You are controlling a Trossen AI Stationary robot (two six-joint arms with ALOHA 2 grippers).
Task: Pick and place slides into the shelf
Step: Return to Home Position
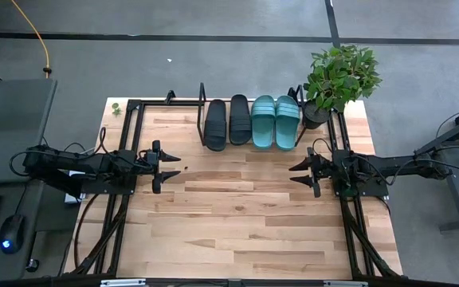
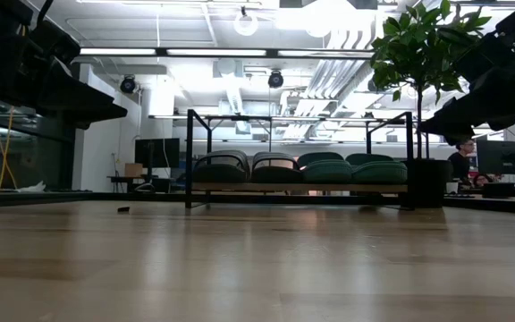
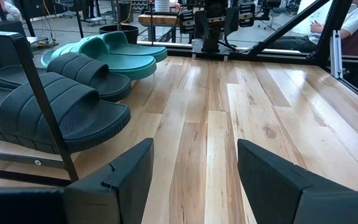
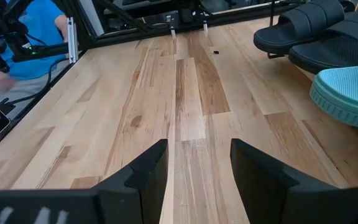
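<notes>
Two black slides (image 1: 228, 121) and two teal-green slides (image 1: 276, 120) lie side by side, soles down, on the shelf (image 1: 201, 116) at the table's far edge; the low view shows them in a row (image 2: 298, 170) on its wooden board. My left gripper (image 1: 174, 167) stands open at the table's left side, pointing toward the middle, with nothing between its fingers (image 3: 129, 180). My right gripper (image 1: 296, 174) stands open at the right side, facing it, also with nothing between its fingers (image 4: 148, 171).
A potted plant (image 1: 337, 80) stands at the far right corner beside the shelf. The black tube frame (image 1: 134, 108) runs along the table's sides. Bare wood (image 1: 237, 215) stretches between the grippers and toward the near edge. A person in blue (image 4: 23, 37) sits beyond the table.
</notes>
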